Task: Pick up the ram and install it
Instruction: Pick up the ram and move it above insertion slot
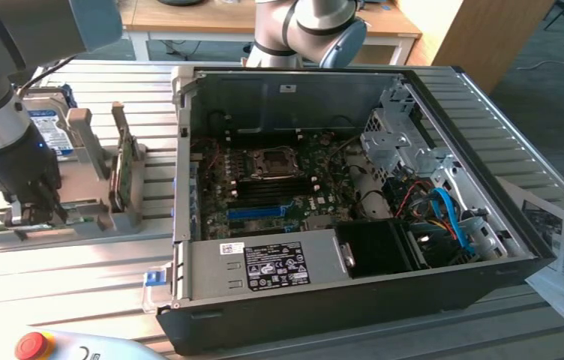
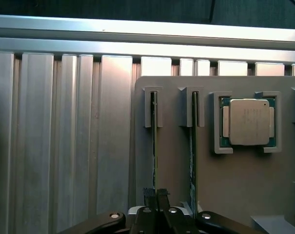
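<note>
One ram (image 2: 154, 146) and one second board (image 2: 192, 156) stand on edge in the grey holder's (image 2: 245, 190) two slots, with one processor (image 2: 248, 122) beside them. The claw (image 2: 156, 196) is clenched on the ram, which sits nearest the holder's edge, with open bench (image 2: 64, 146) beyond.

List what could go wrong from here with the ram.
1. The end effector is shut on the thin ram, which stands edge-up in a slot of the grey holder; a tilted pull could bind or flex it.
2. A second stick stands close beside it and could be knocked.
3. Cables crowd the open computer case and could snag the ram.
</note>
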